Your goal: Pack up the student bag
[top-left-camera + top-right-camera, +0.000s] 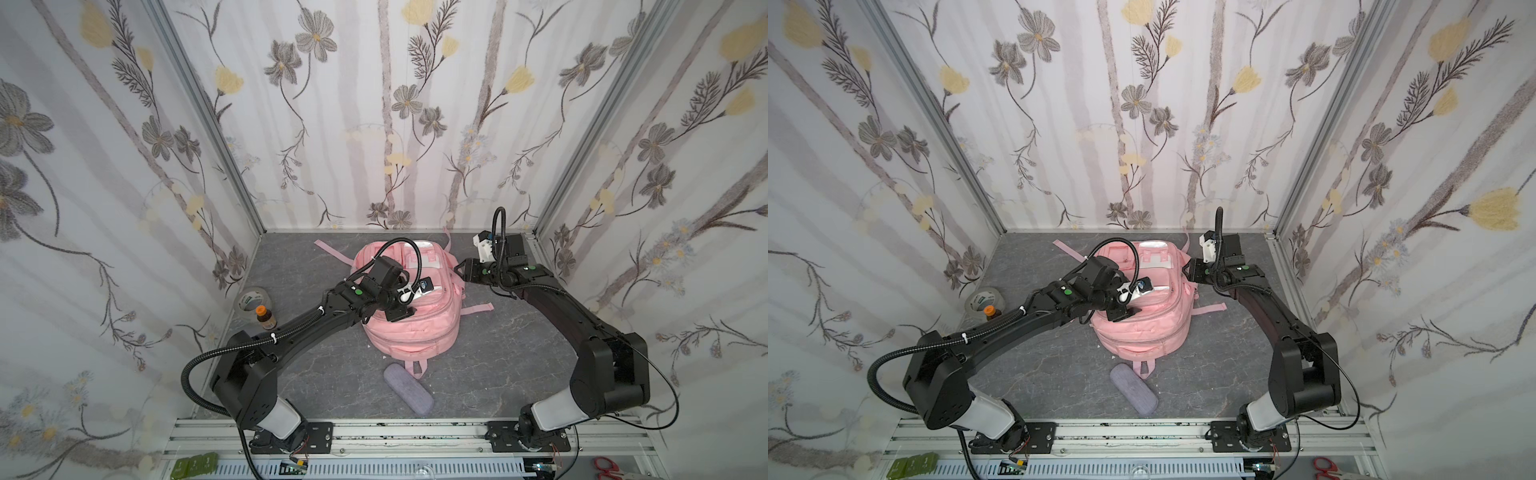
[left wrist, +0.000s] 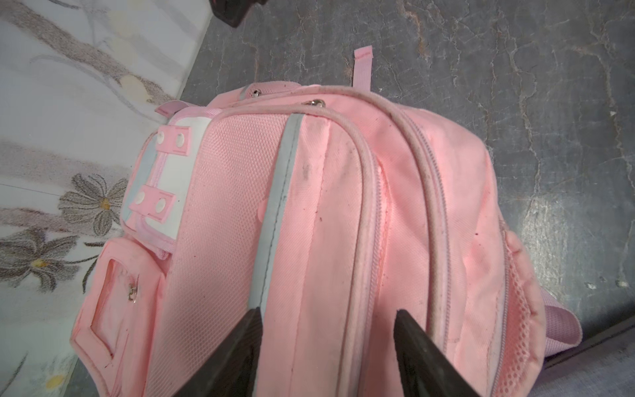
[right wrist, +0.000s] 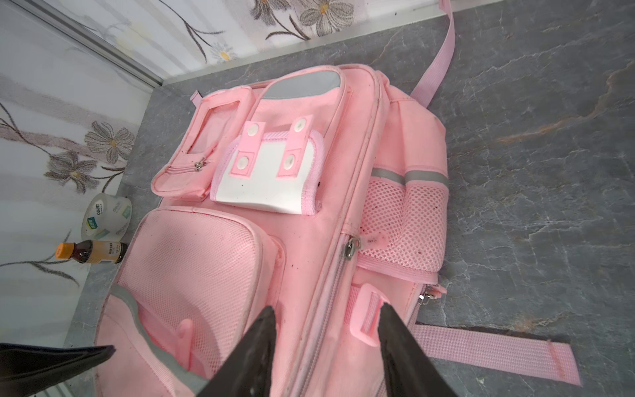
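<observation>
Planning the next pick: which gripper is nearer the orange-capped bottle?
Left. The left gripper is over the middle of the student bag; the right gripper is at the bag's edge away from the bottle, farther off.

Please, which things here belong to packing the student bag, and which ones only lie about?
Job: student bag, left gripper, right gripper; probably for packing: pouch, tape roll, small bottle.
Lying about: red scissors, green pads, both outside the work area.
</observation>
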